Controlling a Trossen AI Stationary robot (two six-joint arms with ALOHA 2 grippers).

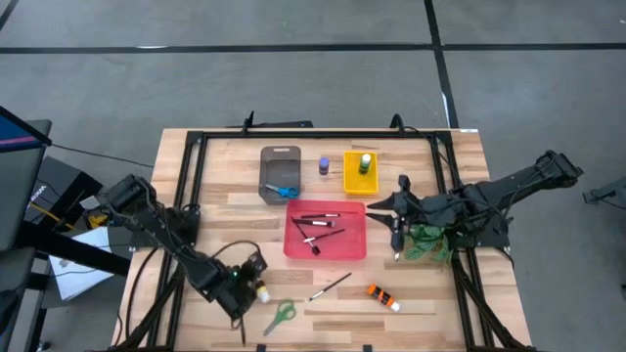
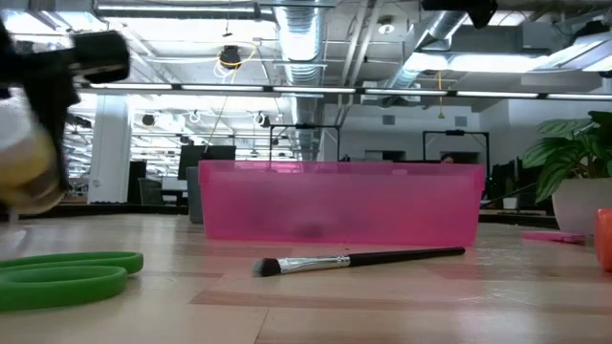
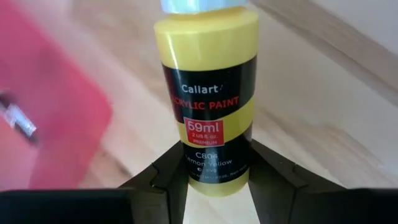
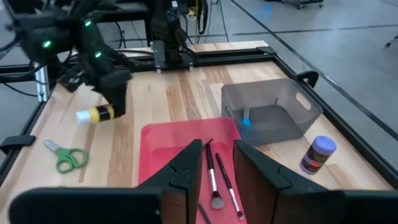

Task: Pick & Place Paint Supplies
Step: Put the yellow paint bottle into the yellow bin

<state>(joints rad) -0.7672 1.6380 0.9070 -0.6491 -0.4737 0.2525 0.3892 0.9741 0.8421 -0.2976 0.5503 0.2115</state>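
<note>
My left gripper [image 1: 250, 284] is shut on a yellow paint bottle [image 3: 208, 93] with a pale cap, over the table's near left part. My right gripper [image 4: 217, 180] hovers open above the red tray [image 1: 354, 252], which holds several dark-handled brushes [image 1: 318, 227]. A loose brush [image 2: 359, 260], green scissors [image 1: 281, 313] and an orange tube [image 1: 383, 297] lie flat on the wood near the front edge. Blue scissors [image 1: 282, 191] lie in the grey tray [image 1: 280, 156]. A green bottle [image 1: 366, 162] stands in the yellow tray [image 1: 350, 182], and a purple bottle [image 1: 324, 166] stands between those trays. My left gripper pinches the yellow bottle's base end [image 3: 214, 177] between its two fingers, which lie across the bottle, slanting down from the table's left. The capped end [image 4: 83, 116] sticks out away from the fingers. In the low view the bottle [image 2: 24, 162] hangs clear of the table.
A leafy green plant [image 1: 430, 244] stands under the right arm at the table's right. A black frame [image 1: 196, 147] runs round the work area. Bare wood lies between the red tray and the front edge.
</note>
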